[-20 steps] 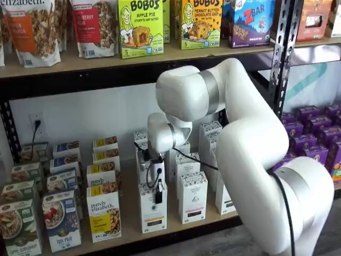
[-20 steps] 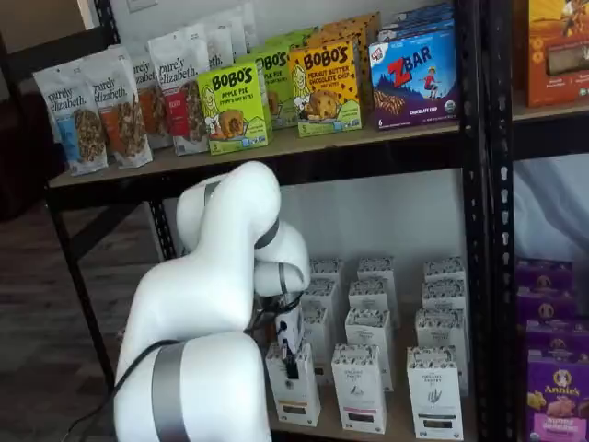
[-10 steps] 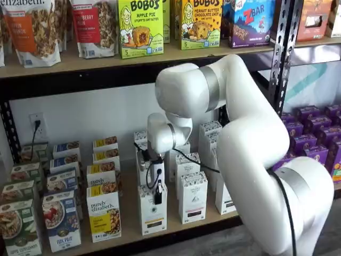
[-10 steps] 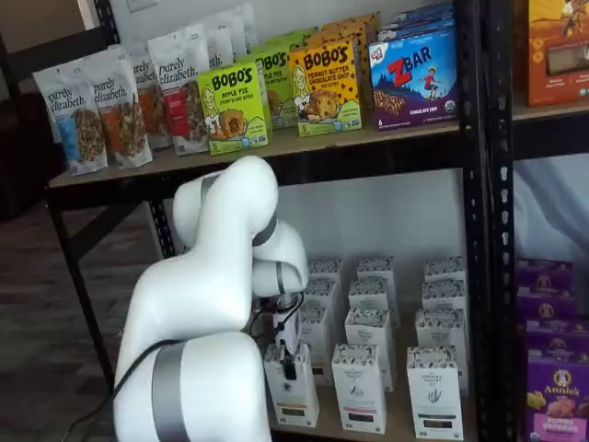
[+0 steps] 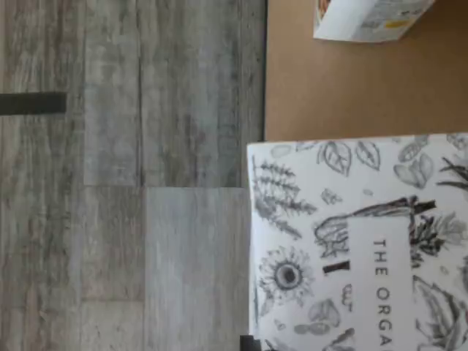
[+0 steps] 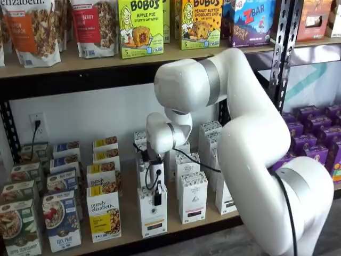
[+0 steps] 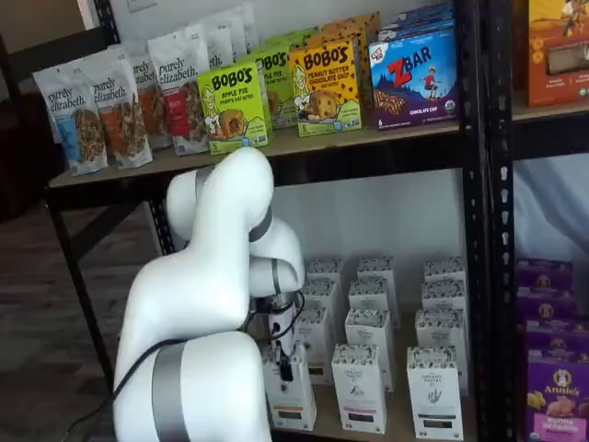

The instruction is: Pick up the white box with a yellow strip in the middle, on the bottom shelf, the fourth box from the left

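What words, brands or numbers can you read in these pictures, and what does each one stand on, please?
"BOBO'S APPLE PIE": green box, upper shelf.
"BOBO'S PEANUT BUTTER CHOCOLATE CHIP": yellow box, upper shelf.
"ZBAR": blue box, upper shelf.
"purely elizabeth": granola bags above, and a box on the bottom shelf.
"Annie's": purple box.
"THE ORGA": top of the white box, cut off.
Other print: too small.

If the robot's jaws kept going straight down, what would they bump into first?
The white box they are already shut on; its top sits right under the gripper. Below that is the bottom shelf.
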